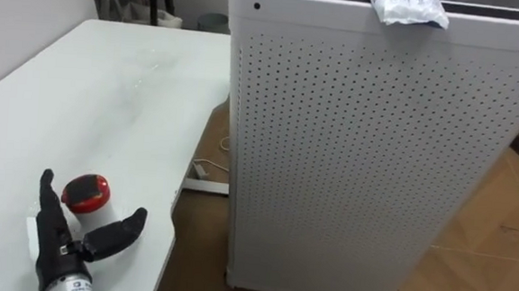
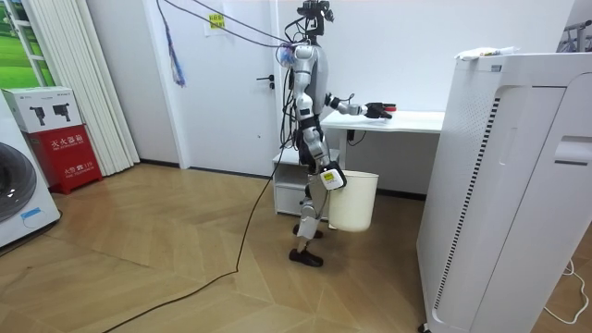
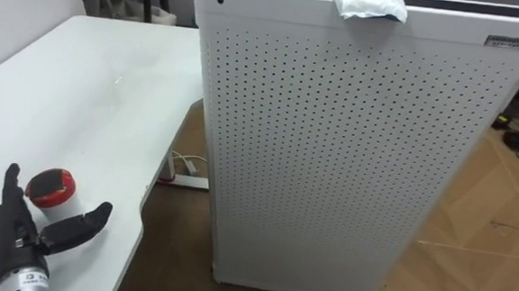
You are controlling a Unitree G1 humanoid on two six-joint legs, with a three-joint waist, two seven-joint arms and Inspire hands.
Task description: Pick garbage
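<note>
household-type room. indicators: wood-plank floor (image 2: 185,268), curtain (image 2: 83,83), interior door (image 2: 231,83), washing machine (image 2: 18,199), white desk (image 2: 416,121), waste bin (image 2: 356,202), tall perforated white unit (image 1: 358,152).

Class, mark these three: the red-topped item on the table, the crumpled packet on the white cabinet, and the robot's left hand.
red-topped item (image 1: 86,192): left eye view, on its red top.
crumpled packet (image 1: 408,7): left eye view, on its wrinkled middle.
left hand (image 1: 58,244): left eye view, on the palm.

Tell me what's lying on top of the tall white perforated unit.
A crumpled white wrapper lies on the unit at its top front edge, drooping slightly over it. The rest of the top, behind the rim, is hidden from the eye views.
</note>
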